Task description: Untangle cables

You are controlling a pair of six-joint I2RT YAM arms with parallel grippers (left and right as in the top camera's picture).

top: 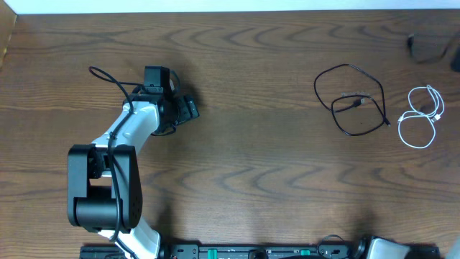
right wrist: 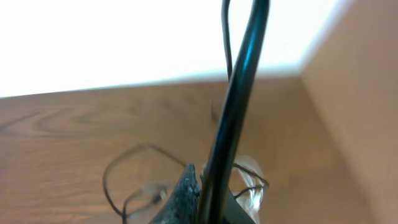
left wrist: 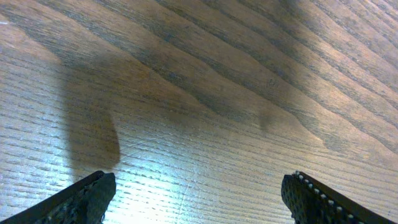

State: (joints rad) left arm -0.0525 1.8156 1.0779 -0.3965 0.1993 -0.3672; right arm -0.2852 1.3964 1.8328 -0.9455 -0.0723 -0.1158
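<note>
A thin black cable (top: 352, 102) lies in loose loops on the right of the wooden table, its plug ends inside the loop. To its right a short white cable (top: 420, 119) lies coiled, apart from it. My left gripper (top: 185, 108) is far from both, over bare wood on the left. It is open, with its fingertips (left wrist: 93, 198) wide apart and nothing between them. My right gripper (right wrist: 189, 177) is shut on another black cable, well back from the black cable (right wrist: 124, 183) and the white cable (right wrist: 249, 190). The held cable (right wrist: 233, 112) crosses that view.
Part of the raised right arm shows at the table's far right edge. The left arm (top: 108, 180) stands over the front left of the table. The right arm's base (top: 381, 249) shows at the bottom edge. A side wall (right wrist: 360, 93) rises at the right.
</note>
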